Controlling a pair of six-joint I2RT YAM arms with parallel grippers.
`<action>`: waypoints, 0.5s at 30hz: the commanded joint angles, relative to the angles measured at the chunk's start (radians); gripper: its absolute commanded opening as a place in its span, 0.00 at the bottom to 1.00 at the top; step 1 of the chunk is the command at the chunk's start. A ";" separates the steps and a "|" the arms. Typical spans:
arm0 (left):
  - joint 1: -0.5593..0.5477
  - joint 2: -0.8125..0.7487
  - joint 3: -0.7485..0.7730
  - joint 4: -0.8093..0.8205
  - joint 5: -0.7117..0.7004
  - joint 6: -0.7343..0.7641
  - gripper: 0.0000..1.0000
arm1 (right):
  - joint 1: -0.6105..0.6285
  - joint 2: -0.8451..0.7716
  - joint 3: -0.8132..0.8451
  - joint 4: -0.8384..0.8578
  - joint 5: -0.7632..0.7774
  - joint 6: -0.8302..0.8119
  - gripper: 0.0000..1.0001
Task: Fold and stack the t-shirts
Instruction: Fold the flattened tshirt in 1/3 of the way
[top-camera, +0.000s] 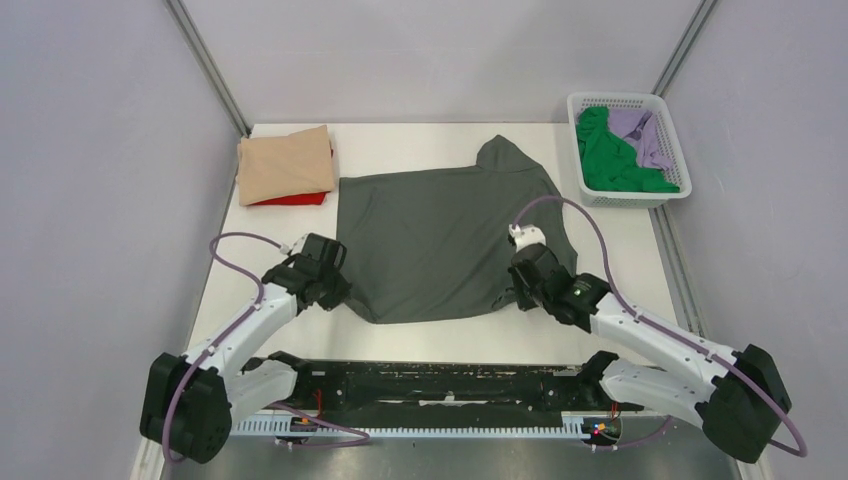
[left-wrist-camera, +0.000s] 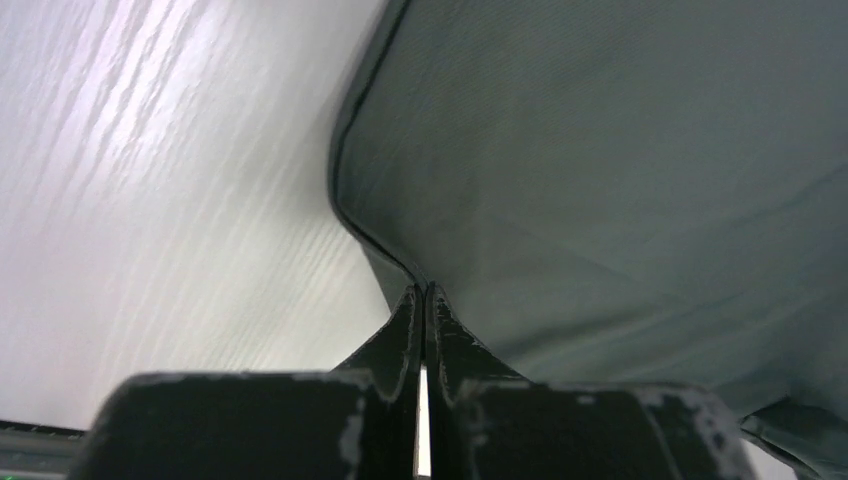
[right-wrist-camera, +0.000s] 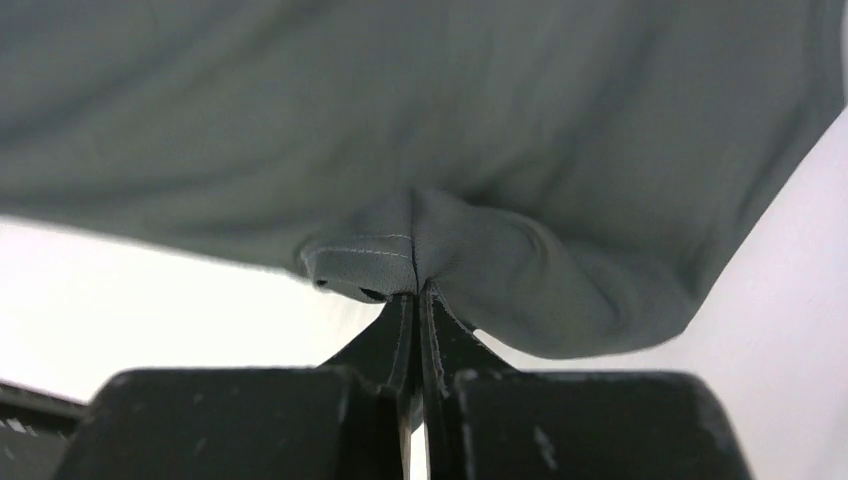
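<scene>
Grey t-shirt (top-camera: 440, 235) inside both claws (left-wrist-camera: 424, 297) (right-wrist-camera: 420, 290)

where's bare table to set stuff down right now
Bare table runs along the far edge between the tan shirt and basket, and a near strip between the dark grey shirt and the black base rail. Both far corners are crowded.

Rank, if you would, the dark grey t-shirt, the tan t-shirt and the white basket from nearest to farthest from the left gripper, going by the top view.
1. The dark grey t-shirt: its near left corner is pinched in the left gripper.
2. The tan t-shirt: folded, at the far left.
3. The white basket: at the far right corner.
</scene>
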 joint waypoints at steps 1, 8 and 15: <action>0.014 0.058 0.098 0.100 -0.015 0.064 0.02 | -0.032 0.066 0.151 0.166 0.153 -0.077 0.00; 0.095 0.132 0.196 0.088 -0.054 0.124 0.02 | -0.131 0.191 0.254 0.227 0.150 -0.143 0.00; 0.150 0.219 0.264 0.119 -0.055 0.145 0.02 | -0.249 0.296 0.339 0.265 0.081 -0.228 0.00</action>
